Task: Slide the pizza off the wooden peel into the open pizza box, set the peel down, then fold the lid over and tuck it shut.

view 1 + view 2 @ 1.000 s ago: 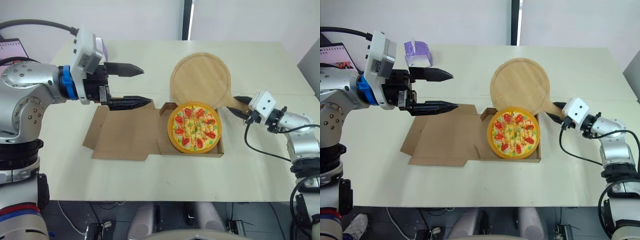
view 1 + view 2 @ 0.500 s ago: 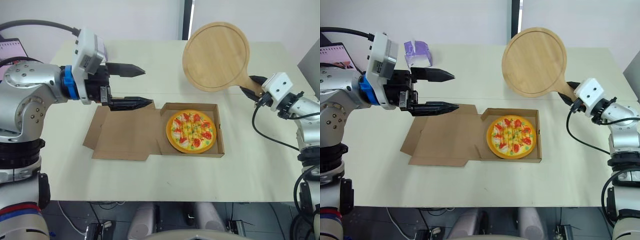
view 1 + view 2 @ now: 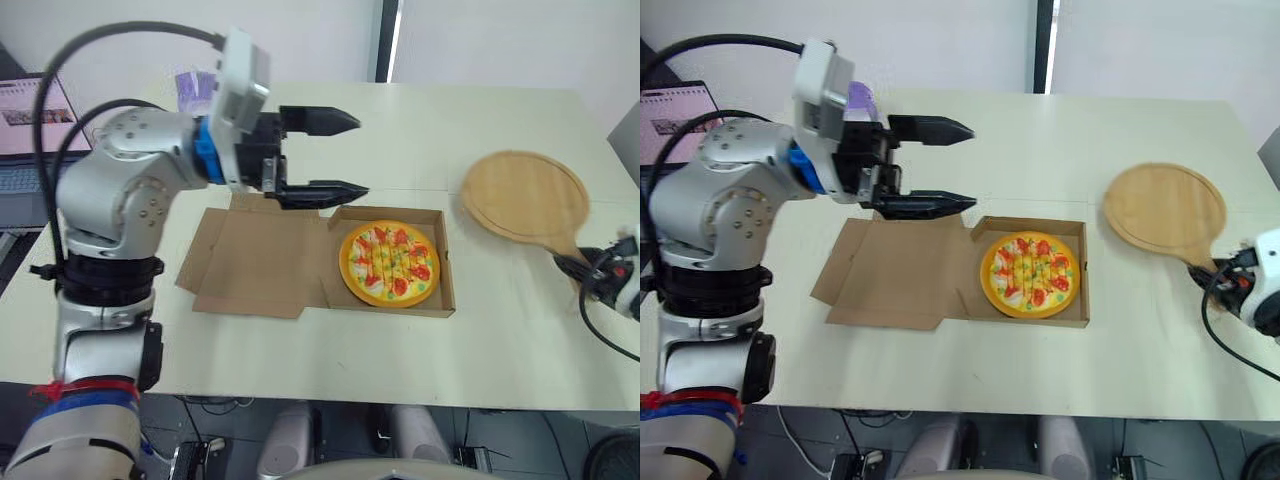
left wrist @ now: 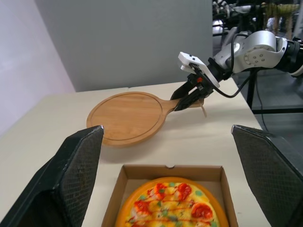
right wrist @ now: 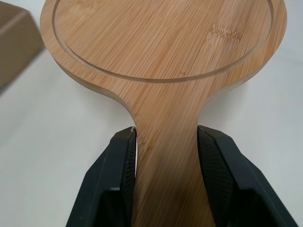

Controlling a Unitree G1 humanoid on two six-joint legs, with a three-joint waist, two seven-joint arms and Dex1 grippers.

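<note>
The pizza point(image 3: 389, 265) sits inside the open box point(image 3: 446, 296) at the centre of the frame. The lid point(image 3: 262, 262) lies spread flat on the table point(image 3: 300, 345) to the left of it. The left gripper point(image 3: 362, 155) hangs above the far left corner of the box, fingers wide apart and empty. At the right of the frame the wooden peel point(image 3: 523, 196) is held just above the table, well apart from the box. The right gripper point(image 5: 166, 131) is clamped on its handle, one finger on each side.
</note>
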